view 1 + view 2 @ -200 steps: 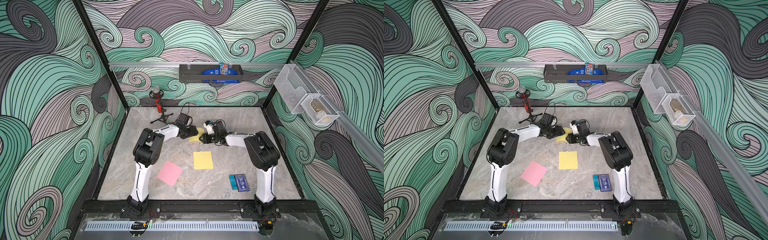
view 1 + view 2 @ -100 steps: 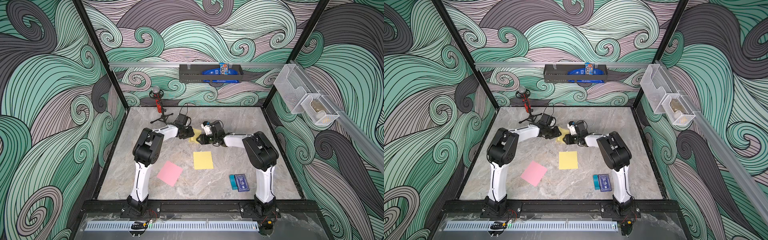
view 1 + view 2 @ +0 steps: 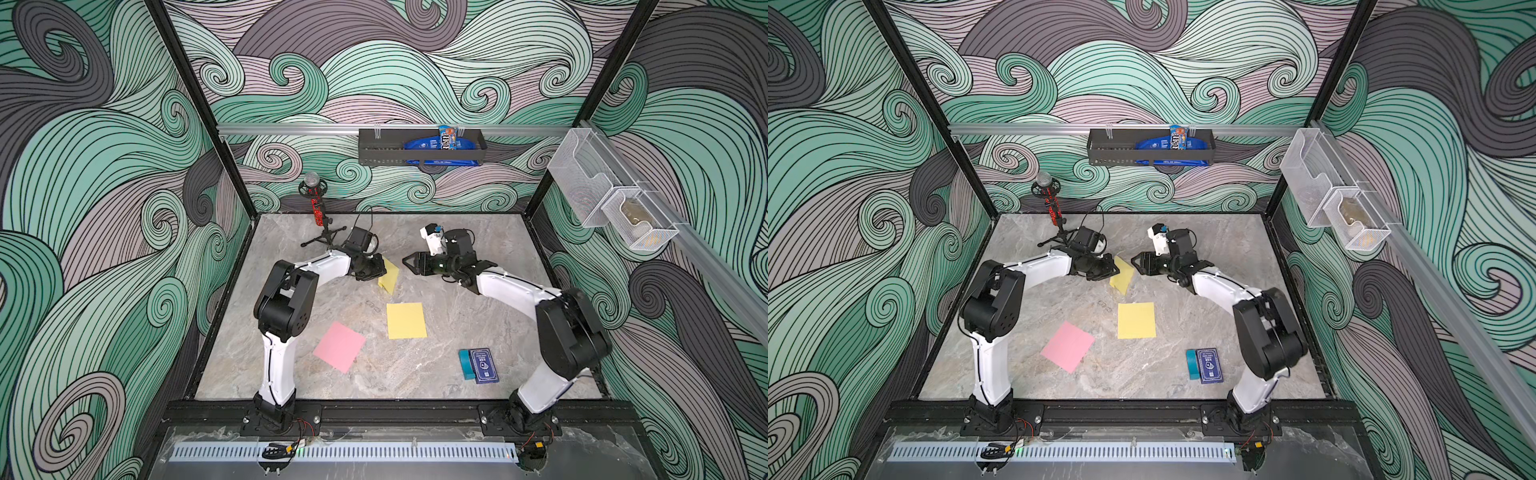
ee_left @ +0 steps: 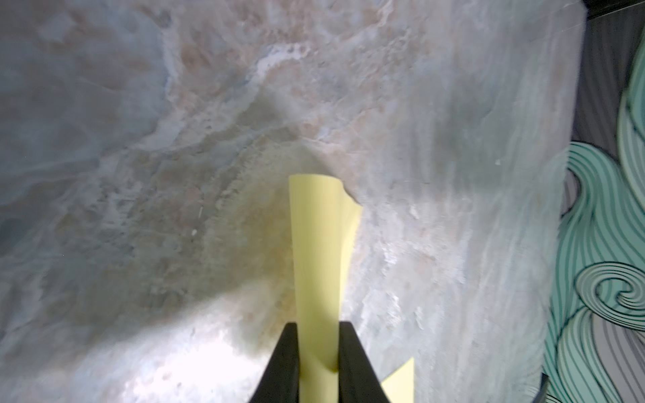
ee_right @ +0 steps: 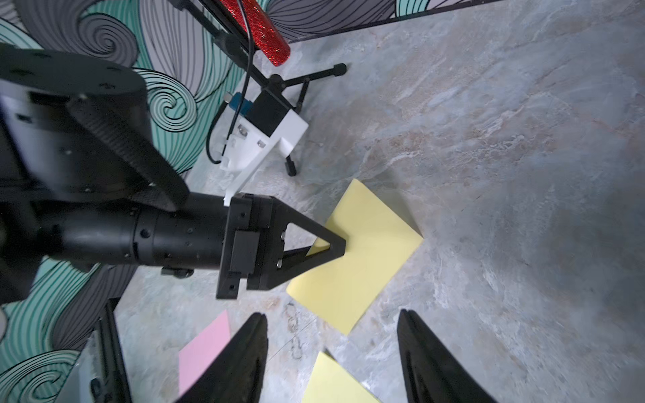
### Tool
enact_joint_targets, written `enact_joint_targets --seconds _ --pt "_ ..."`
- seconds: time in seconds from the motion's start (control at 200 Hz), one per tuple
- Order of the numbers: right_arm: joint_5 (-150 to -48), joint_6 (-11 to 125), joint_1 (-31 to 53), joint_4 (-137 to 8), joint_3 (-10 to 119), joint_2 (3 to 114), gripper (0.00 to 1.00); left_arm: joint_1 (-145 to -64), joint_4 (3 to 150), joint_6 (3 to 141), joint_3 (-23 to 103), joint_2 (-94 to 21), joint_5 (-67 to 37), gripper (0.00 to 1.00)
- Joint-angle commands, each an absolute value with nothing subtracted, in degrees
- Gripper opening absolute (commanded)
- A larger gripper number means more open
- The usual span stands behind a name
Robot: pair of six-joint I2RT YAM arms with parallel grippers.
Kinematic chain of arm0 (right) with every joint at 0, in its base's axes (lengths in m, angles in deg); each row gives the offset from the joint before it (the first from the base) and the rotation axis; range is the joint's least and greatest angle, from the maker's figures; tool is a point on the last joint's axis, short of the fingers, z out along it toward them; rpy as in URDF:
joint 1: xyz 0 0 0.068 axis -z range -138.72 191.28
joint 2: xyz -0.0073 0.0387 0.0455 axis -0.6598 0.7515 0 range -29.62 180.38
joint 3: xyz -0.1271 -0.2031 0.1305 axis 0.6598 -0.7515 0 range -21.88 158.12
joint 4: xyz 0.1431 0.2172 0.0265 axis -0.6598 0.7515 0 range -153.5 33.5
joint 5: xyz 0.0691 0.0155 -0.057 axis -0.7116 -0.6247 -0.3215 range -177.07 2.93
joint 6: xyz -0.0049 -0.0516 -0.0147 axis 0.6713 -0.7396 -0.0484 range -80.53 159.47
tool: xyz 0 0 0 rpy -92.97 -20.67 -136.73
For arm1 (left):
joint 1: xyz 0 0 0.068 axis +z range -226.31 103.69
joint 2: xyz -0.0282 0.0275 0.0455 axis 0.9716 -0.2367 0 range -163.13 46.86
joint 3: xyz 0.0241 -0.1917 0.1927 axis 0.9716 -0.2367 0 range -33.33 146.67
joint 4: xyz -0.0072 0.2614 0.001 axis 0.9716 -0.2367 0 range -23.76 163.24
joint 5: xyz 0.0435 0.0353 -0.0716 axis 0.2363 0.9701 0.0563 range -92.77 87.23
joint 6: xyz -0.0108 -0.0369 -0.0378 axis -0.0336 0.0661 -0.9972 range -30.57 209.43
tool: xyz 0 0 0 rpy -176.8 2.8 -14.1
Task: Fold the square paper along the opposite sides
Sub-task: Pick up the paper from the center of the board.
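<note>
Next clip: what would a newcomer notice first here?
The swirling teal wave walls dominate. At the far middle of the table, the left gripper pinches a bent yellow paper while the open right gripper faces it, apart. A flat yellow square and a pink square lie nearer the front.

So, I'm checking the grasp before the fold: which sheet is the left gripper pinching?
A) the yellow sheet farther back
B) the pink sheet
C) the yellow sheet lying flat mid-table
A: the left gripper is shut on the raised yellow sheet; the pink sheet and flat yellow sheet lie untouched.
</note>
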State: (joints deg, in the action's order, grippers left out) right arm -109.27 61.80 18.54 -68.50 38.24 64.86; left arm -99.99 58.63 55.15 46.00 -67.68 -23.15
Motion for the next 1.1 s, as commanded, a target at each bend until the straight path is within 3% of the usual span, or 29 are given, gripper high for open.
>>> enact_joint_targets --seconds 0.0,0.115,0.38,0.861,0.966,1.096 --pt "-114.7 65.0 19.7 -67.7 34.8 61.4 0.64 -98.6 59.7 53.7 44.9 -61.3 -28.2 0.21" --pt "-120.9 70.4 20.8 -69.3 32.2 58.6 0.66 -97.2 62.1 51.8 42.2 -57.0 -33.1 0.22" --pt "-134.9 101.2 22.1 -107.2 22.6 60.6 0.71 -95.8 72.6 45.1 35.9 -50.4 -42.3 0.23" --pt "-135.5 109.2 20.4 -117.8 27.3 72.2 0.68 -95.4 81.7 39.6 32.2 -47.2 -46.3 0.23" --pt "-135.8 111.7 19.3 -121.2 29.0 74.5 0.63 -95.3 82.4 39.2 31.7 -47.0 -46.5 0.23" --pt "-135.9 115.7 19.1 -126.5 30.1 76.5 0.47 -95.2 82.6 39.2 31.5 -47.1 -46.6 0.23"
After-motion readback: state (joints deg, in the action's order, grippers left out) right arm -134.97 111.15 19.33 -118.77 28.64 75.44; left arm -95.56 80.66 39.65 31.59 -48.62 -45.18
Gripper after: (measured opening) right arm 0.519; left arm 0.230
